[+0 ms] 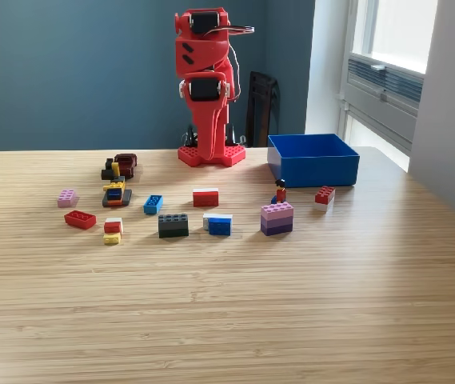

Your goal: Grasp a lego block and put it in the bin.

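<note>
Plastic bin, smooth, low-walled, beside folded red arm; studded lego blocks scattered before it; gripper state indiscernible.

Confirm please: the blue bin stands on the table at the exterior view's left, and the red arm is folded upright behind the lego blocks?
Not quite. The exterior view shows the blue bin at its right, not its left. The rest holds: the red arm is folded upright behind the lego blocks.

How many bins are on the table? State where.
1: the blue bin stands at the exterior view's right, beside the red arm's base, behind the scattered lego blocks. None seems hidden.
</note>
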`<state>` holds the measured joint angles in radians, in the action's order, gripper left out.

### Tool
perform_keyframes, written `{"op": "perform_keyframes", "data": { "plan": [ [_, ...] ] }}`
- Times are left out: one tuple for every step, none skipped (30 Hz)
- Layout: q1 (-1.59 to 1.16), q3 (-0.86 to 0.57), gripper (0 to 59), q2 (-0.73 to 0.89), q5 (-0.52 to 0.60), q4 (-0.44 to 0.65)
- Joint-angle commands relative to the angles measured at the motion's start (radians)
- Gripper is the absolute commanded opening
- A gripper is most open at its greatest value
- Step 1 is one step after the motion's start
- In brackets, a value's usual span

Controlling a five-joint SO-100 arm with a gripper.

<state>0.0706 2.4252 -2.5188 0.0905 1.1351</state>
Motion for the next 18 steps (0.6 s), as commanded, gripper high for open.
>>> {"op": "perform_keyframes", "data": {
  "plan": [
    [0.038, -0.158, 30.6, 0.169, -0.081, -0.014],
    [0.044, -0.17, 33.0, 0.195, -0.097, -0.014],
    [0.051, -0.184, 34.3, 0.218, -0.104, -0.014],
    [0.057, -0.198, 35.1, 0.241, -0.109, -0.014],
    [0.061, -0.212, 35.7, 0.264, -0.114, -0.014],
    [0.067, -0.222, 36.0, 0.287, -0.115, -0.017],
    [0.072, -0.235, 36.2, 0.307, -0.115, -0.02],
    [0.074, -0.244, 36.3, 0.328, -0.115, -0.023],
    [0.075, -0.255, 36.5, 0.348, -0.117, -0.025],
    [0.077, -0.262, 36.6, 0.365, -0.117, -0.028],
    [0.077, -0.27, 36.6, 0.382, -0.117, -0.029],
    [0.077, -0.276, 36.6, 0.397, -0.117, -0.031],
    [0.077, -0.282, 36.6, 0.413, -0.115, -0.032],
    [0.077, -0.287, 36.7, 0.425, -0.114, -0.032],
    [0.077, -0.293, 36.7, 0.436, -0.11, -0.032],
    [0.077, -0.296, 36.7, 0.448, -0.109, -0.032],
    [0.077, -0.301, 36.7, 0.459, -0.107, -0.032],
    [0.077, -0.307, 36.6, 0.469, -0.107, -0.032]
  ]
}}
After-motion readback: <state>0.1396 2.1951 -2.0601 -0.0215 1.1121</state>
